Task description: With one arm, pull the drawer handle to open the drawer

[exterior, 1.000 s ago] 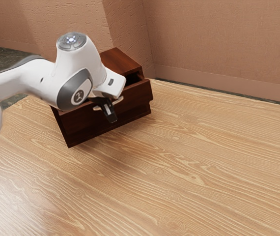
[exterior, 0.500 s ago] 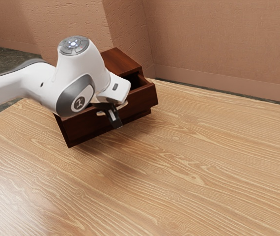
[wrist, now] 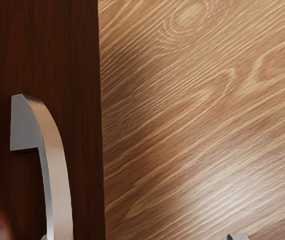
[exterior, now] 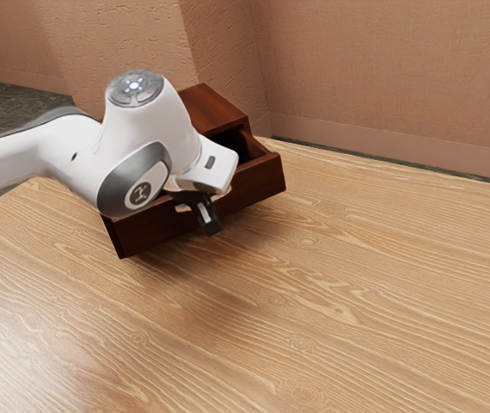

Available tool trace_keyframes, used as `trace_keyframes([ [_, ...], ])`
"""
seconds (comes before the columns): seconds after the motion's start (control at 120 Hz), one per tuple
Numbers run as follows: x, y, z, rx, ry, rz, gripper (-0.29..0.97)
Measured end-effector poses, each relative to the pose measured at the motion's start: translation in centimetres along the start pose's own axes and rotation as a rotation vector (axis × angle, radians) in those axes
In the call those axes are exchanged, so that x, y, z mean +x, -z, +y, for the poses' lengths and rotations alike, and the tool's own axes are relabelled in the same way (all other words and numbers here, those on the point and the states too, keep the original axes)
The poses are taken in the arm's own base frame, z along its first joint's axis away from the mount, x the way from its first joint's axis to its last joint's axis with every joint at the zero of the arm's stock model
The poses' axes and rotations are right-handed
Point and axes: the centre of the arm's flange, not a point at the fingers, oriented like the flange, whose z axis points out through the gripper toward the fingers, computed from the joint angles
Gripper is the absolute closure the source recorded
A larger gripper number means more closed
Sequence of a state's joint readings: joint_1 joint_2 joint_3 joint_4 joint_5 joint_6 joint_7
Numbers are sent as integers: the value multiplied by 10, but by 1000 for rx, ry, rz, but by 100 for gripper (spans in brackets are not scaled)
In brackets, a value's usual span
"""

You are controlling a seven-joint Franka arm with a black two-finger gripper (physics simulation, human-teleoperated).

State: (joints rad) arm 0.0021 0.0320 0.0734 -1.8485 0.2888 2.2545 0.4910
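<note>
Drawer (exterior: 258, 182) partly out; handle (wrist: 52, 160) cut off mid-curve; fingers' (exterior: 211, 224) hold on it impossible to tell.

The cabinet (exterior: 215, 103) stands on the table (exterior: 357, 284) near the wall (exterior: 382, 60) corner; its drawer (exterior: 258, 172) juts out, the gripper (exterior: 206, 215) before its front

The pale, wood-grained table (exterior: 339, 284) spreads wide, its grain running in long wavy bands with knots here and there. A small dark-brown cabinet (exterior: 216, 103) stands directly on it near the back wall, set at an angle. Its drawer (exterior: 258, 176) is pulled partway out over the boards.
</note>
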Motion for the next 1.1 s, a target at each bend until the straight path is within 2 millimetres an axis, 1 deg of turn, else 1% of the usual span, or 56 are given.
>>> trace_keyframes([
  [0.167,1,5,10,7,-3,-2,33],
  [0.242,1,6,14,9,-3,-2,33],
  [0.358,2,10,18,14,-1,-1,37],
  [0.45,3,11,23,18,-3,-3,34],
  [0.642,4,13,26,25,7,-4,35],
  [0.717,3,16,26,28,13,-1,38],
  [0.817,2,30,24,45,19,11,35],
  [0.933,2,56,25,78,16,36,34],
  [0.975,5,69,30,91,5,49,30],
  [1.017,11,81,41,90,-8,63,25],
  [1.067,21,99,52,37,22,89,19],
  [1.1,25,111,55,-7,55,98,16],
])
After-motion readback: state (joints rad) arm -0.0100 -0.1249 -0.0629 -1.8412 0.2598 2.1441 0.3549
